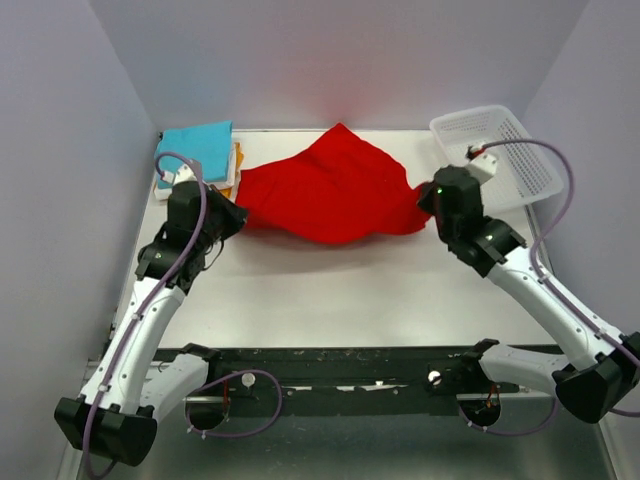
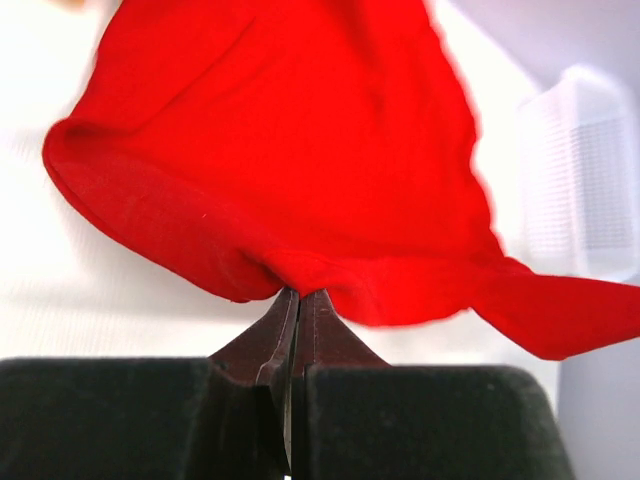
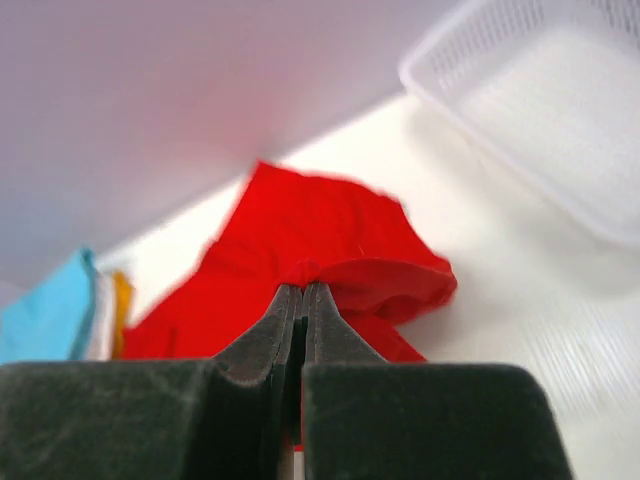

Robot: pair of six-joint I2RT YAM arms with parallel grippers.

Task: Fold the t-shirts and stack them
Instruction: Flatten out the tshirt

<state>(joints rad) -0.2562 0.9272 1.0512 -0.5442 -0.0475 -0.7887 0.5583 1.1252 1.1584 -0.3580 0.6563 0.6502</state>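
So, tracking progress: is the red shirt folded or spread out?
Unfolded: the red shirt sags loosely between left pincer and right pincer, each pinching an edge.

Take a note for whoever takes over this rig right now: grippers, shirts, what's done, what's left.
Left gripper: shut on the red shirt at its left edge.
Right gripper: shut on its right edge.
Shirt stretches rumpled between them, unfolded.
Folded stack, turquoise on top, sits far left; white basket far right.
Done: that stack. Left: fold the red shirt, add it to the stack.
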